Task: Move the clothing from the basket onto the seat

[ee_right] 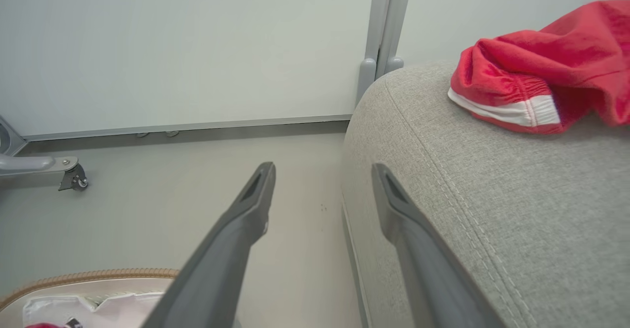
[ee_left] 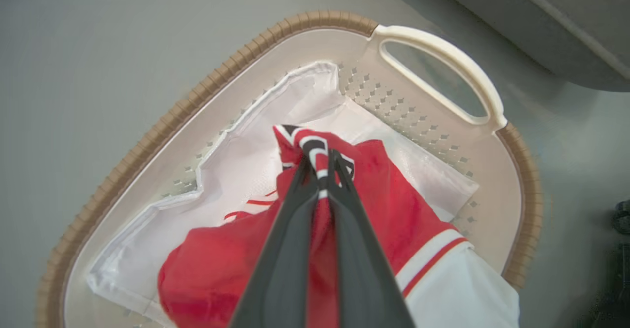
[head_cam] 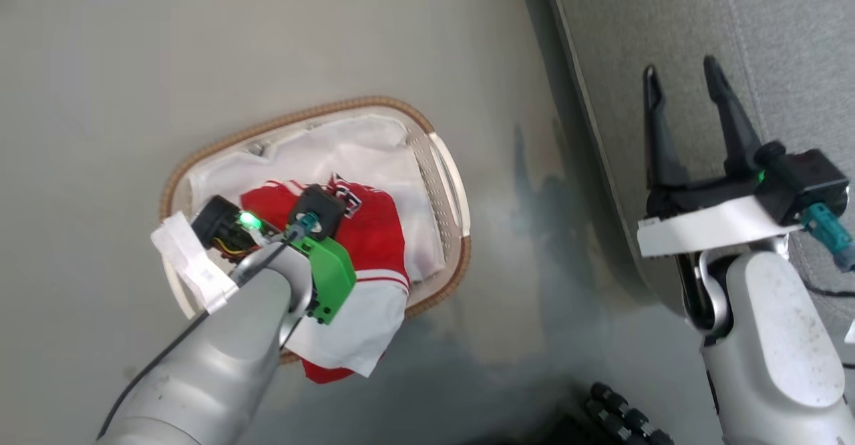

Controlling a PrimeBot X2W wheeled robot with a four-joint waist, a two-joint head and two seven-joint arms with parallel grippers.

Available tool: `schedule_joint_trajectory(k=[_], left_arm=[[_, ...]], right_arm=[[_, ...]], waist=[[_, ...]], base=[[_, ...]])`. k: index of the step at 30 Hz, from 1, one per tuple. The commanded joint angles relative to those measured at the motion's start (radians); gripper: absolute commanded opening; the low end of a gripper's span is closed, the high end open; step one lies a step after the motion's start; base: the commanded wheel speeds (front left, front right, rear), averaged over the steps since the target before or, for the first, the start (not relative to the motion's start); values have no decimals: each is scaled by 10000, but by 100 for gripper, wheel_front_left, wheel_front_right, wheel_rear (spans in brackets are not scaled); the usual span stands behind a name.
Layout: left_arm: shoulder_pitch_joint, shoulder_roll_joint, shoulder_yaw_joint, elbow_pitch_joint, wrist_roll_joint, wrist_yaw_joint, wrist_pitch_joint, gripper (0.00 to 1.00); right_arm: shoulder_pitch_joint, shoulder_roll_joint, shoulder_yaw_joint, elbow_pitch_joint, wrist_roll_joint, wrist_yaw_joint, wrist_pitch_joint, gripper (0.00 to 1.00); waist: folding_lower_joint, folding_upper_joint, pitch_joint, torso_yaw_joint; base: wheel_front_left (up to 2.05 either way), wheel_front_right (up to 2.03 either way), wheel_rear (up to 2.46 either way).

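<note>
The basket (ee_left: pixel 408 121) is showing smooth white plastic with a faint gloss; its rim (ee_left: pixel 147 141) is presenting brown, woven-look ribbing. The liner (ee_left: pixel 236 170) is lying as thin white cloth, slightly shiny along the creases. The jersey (ee_left: pixel 393 205) is reading as smooth red-and-white sports fabric. The seat (ee_right: pixel 492 195) is showing coarse, matt grey woven upholstery with stitched seams, and the red garment (ee_right: pixel 541 57) on it is looking soft and fleecy. The left gripper (ee_left: pixel 321 160) and the right gripper (ee_right: pixel 322 168) are showing dark, matt, smooth plastic fingers. The floor (head_cam: pixel 267 44) is giving off a smooth grey sheen.

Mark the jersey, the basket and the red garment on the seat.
jersey (ee_left: pixel 393 205), left wrist view, red body.
basket (ee_left: pixel 457 61), left wrist view, side handle.
plain red garment (ee_right: pixel 556 52), right wrist view, red folds.
</note>
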Motion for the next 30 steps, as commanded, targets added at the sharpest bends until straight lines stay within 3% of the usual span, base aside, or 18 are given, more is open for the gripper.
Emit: schedule_joint_trajectory(k=[1,10,16,21,30], left_arm=[[300,4,-175,-244,-261,-23,-110,0],[852,534,-1343,-2137,-1315,-24,-332,0],[587,1182,-2159,-3600,-1693,-21,-180,0],[-107,1771,-2423,-4837,-1996,-9,129,0],[-1531,2629,-2102,-6357,-2028,-4,626,0]], right_arm=[[368,-43,-67,187,-147,-14,-20,100],[1692,-46,-144,1068,-477,-14,-19,100],[2512,-43,-186,1436,-531,-14,-19,100],[2787,-43,-18,1530,-460,-13,-19,100],[2555,-41,356,1551,-399,-13,-19,100]], waist=[[0,0,-1744,890],[0,0,-4581,1468],[0,0,-6160,1533],[0,0,-6811,1397],[0,0,-7062,1133]], base=[[0,0,0],[0,0,0],[0,0,0],[0,0,0],[0,0,0]])
